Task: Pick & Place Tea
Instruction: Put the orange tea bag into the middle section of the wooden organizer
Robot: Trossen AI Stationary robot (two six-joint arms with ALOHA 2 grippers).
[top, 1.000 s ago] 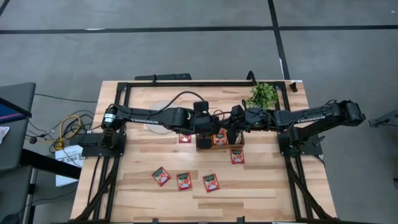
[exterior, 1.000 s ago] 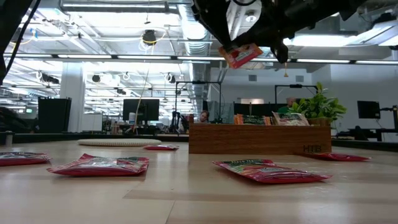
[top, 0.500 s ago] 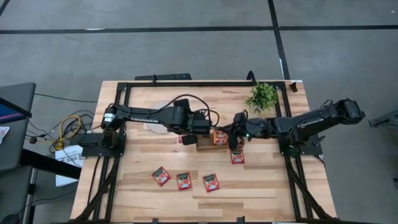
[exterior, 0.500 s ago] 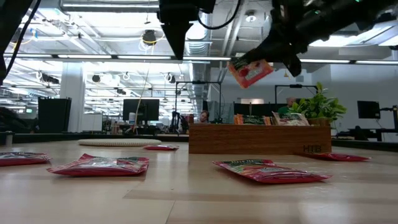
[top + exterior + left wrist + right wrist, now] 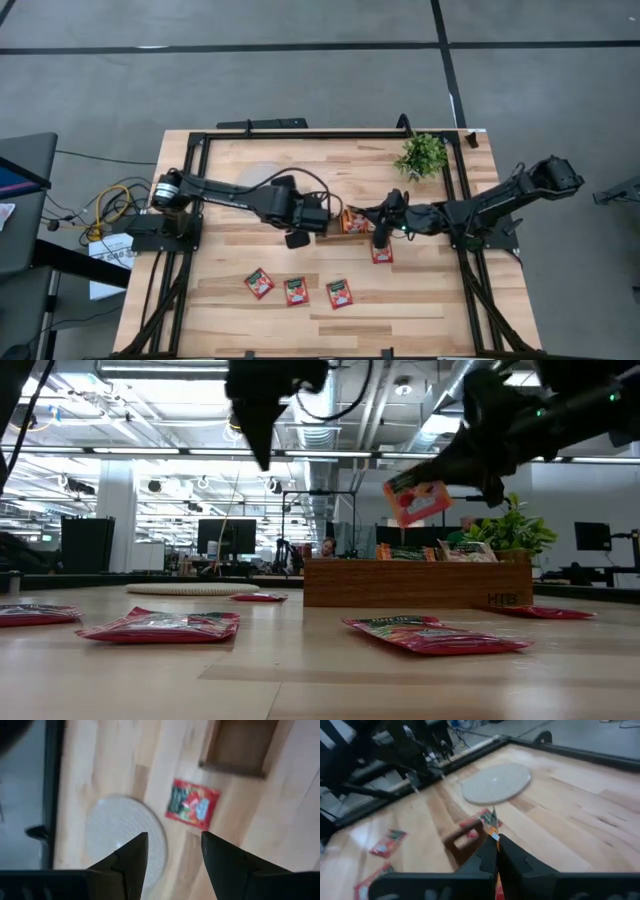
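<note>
1. Right end effector [image 5: 430, 488] is up in the air, its fingers pinched on a red sachet [image 5: 417, 501] that hangs tilted above the tray [image 5: 415, 582]; the right wrist view shows the fingers [image 5: 512, 856] pressed together with the sachet's thin edge [image 5: 492, 827] sticking out between them.
2. From above, the right end effector [image 5: 381, 220] sits at the tray's right end, just over a sachet on the table [image 5: 381, 252].
3. Left end effector [image 5: 297, 237] hovers at the tray's left end, above the table; in the left wrist view its fingers [image 5: 131, 857] stand apart with nothing between them.
4. Below the left end effector, that view shows a red sachet [image 5: 193, 810] flat on the wood between the white disc [image 5: 125, 840] and an empty tray compartment [image 5: 239, 745].
5. Inside the tray, a red sachet [image 5: 351, 221] shows from above; the low view has several packets [image 5: 400, 551] standing up over its rim.
6. Three more sachets [image 5: 297, 289] lie in a row near the front of the table [image 5: 420, 300], well apart from the tray.
7. In the low view, further sachets [image 5: 160, 624] lie flat in the foreground, left and right of the tray.
8. A small green plant [image 5: 421, 153] stands at the back right of the table.
</note>
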